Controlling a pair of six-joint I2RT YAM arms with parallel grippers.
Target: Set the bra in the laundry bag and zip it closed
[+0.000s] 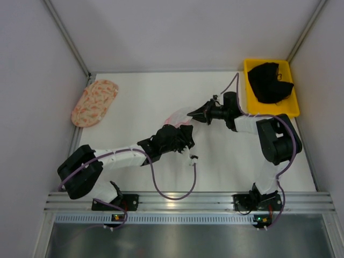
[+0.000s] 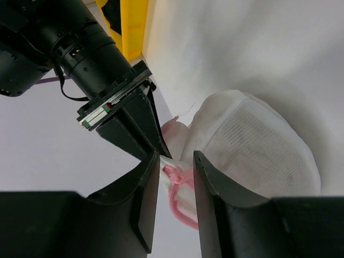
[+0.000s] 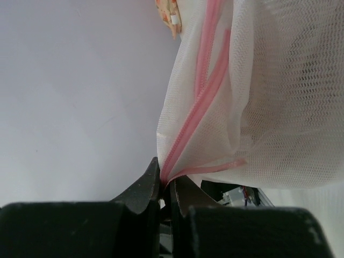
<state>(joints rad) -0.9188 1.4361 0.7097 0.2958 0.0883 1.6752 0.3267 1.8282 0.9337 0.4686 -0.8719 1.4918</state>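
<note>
The laundry bag (image 1: 176, 117) is a white mesh pouch with a pink zip, held up off the table between both grippers. My right gripper (image 1: 194, 114) is shut on the bag's pink zip rim (image 3: 167, 181), and the mesh (image 3: 269, 107) hangs past it. My left gripper (image 2: 176, 174) stands with its jaws narrowly apart around the pink zip pull (image 2: 177, 178); its fingers (image 2: 149, 185) flank the pull. The bag's mesh (image 2: 258, 145) bulges beyond it. The right gripper's fingers (image 2: 141, 129) pinch the rim just above. The bra does not show as a separate thing.
A yellow bin (image 1: 294, 110) holding a black garment (image 1: 271, 81) stands at the back right. A peach patterned oval fabric piece (image 1: 94, 102) lies at the back left by the wall. White walls enclose the table on three sides.
</note>
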